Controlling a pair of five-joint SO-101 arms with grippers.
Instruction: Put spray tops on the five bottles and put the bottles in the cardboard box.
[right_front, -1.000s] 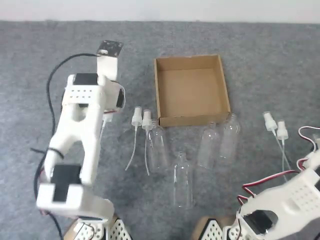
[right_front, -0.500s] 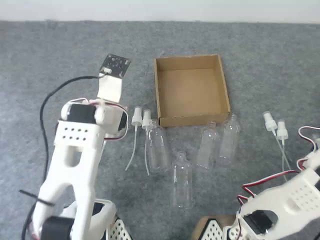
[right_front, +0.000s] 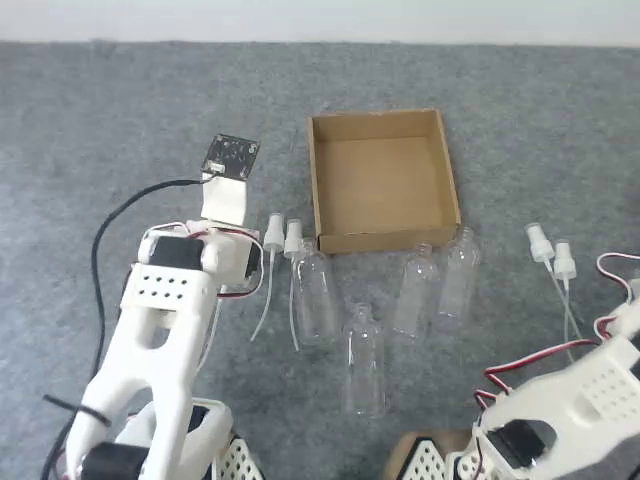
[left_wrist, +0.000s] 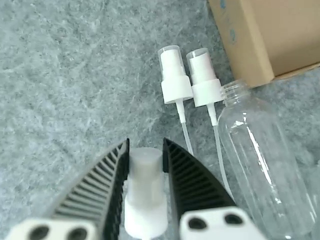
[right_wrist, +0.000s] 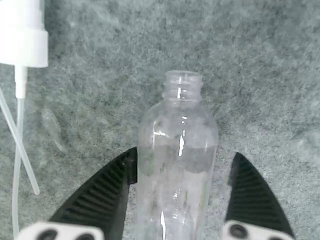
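Observation:
My left gripper (left_wrist: 145, 145) is shut on a white spray top (left_wrist: 145, 195), just short of two more spray tops (left_wrist: 175, 75) that lie by a clear bottle (left_wrist: 255, 150) at the cardboard box (left_wrist: 270, 35) corner. From above, several open bottles (right_front: 365, 360) lie in front of the empty box (right_front: 385, 240). My right gripper (right_wrist: 184, 155) is open with a finger on each side of another clear bottle (right_wrist: 177, 200), and a gap shows at one finger. A spray top (right_wrist: 22, 40) lies beside that bottle's neck.
Grey carpet covers the table. Two further spray tops (right_front: 552, 252) with long tubes lie at the right, close to the right arm (right_front: 570, 400). The left arm (right_front: 170, 300) stands over the carpet left of the bottles.
The left arm has swung toward the two spray tops beside the box. The right arm has stayed where it was.

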